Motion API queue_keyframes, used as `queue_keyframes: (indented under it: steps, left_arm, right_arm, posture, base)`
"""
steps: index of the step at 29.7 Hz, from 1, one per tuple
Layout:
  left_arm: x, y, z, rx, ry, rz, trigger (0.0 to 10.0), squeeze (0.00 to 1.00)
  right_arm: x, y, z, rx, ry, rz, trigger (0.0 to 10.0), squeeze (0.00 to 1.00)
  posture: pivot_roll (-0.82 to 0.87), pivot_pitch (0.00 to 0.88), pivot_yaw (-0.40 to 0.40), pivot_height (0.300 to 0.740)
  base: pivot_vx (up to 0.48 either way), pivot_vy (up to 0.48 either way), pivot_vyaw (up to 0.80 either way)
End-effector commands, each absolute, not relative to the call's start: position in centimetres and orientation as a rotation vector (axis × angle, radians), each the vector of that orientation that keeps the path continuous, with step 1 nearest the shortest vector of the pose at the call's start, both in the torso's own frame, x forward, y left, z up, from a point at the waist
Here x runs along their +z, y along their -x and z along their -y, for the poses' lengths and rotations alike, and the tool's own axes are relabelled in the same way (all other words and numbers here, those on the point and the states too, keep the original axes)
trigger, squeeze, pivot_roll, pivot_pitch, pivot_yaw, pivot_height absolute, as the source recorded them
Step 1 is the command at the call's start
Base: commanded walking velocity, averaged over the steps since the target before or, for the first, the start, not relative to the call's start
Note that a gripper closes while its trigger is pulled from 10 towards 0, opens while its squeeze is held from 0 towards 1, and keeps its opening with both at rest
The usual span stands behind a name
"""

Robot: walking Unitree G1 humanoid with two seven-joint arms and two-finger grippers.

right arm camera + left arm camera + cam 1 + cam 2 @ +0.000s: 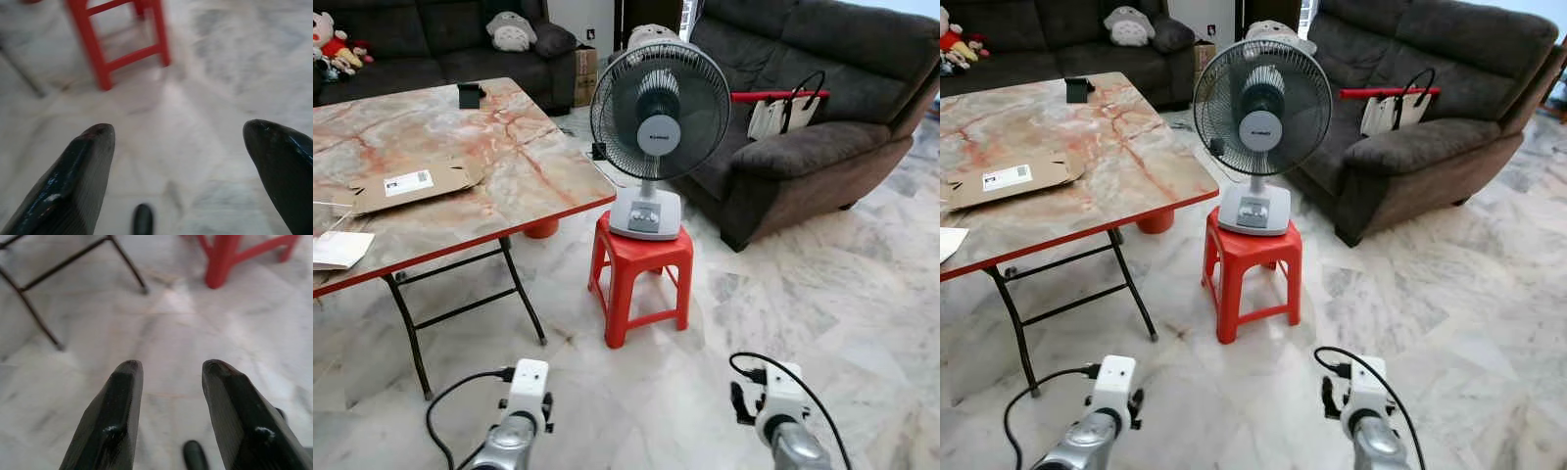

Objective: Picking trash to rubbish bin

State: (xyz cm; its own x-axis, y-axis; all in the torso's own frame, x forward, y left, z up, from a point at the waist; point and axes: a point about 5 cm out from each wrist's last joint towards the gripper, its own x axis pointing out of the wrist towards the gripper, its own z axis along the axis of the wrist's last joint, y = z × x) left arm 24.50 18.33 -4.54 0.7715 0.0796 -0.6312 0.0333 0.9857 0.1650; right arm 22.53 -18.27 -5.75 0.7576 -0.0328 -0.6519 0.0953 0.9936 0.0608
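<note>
Both grippers, left point(171, 369) and right point(178, 132), hang spread and empty above the marble floor point(822, 294), near a red stool point(641, 274) bearing a fan point(658, 117)

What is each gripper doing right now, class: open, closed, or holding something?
Left gripper: open, holding nothing, above bare marble floor.
Right gripper: open wide, holding nothing, pointing toward the red stool.

Fan point(658, 127) on stool point(641, 274), table point(509, 147) left, sofa point(822, 98) behind
</note>
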Motion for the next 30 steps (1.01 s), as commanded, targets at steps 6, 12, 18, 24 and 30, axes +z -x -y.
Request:
queue_keyframes:
  steps: [6, 12, 18, 24, 30]
  left_arm:
    - [-4.3, -24.9, -18.2, 0.029, -0.158, -0.690, 10.0, 0.00]
    - [-4.3, -24.9, -18.4, 0.028, -0.164, -0.687, 10.0, 0.00]
    - [-4.0, -25.3, -18.6, 0.008, -0.195, -0.681, 10.0, 0.00]
    - [-3.7, -25.7, -18.2, -0.015, -0.208, -0.669, 10.0, 0.00]
    - [-3.8, -25.7, -17.6, -0.008, -0.193, -0.667, 10.0, 0.00]
  right_arm:
    - [-5.9, -22.1, 18.9, -0.084, -0.076, -0.716, 10.0, 0.00]
    - [-6.2, -21.5, 19.3, -0.106, -0.076, -0.715, 10.0, 0.00]
    - [-6.4, -21.2, 19.1, -0.111, -0.074, -0.723, 10.0, 0.00]
    - [-6.5, -21.0, 19.4, -0.129, -0.083, -0.722, 10.0, 0.00]
    - [-6.5, -20.7, 19.8, -0.104, -0.052, -0.732, 10.0, 0.00]
  posture:
    - [-0.07, 0.000, -0.009, 0.740]
    - [-0.09, 0.000, 0.009, 0.740]
    - [-0.11, 0.000, 0.044, 0.740]
    - [-0.13, 0.000, 0.037, 0.740]
    - [-0.12, 0.000, 0.016, 0.740]
  base:
    - [0.000, 0.000, 0.00]
    - [0.000, 0.000, 0.40]
    - [0.000, 0.000, 0.80]
    - [0.000, 0.000, 0.80]
    - [0.000, 0.000, 0.80]
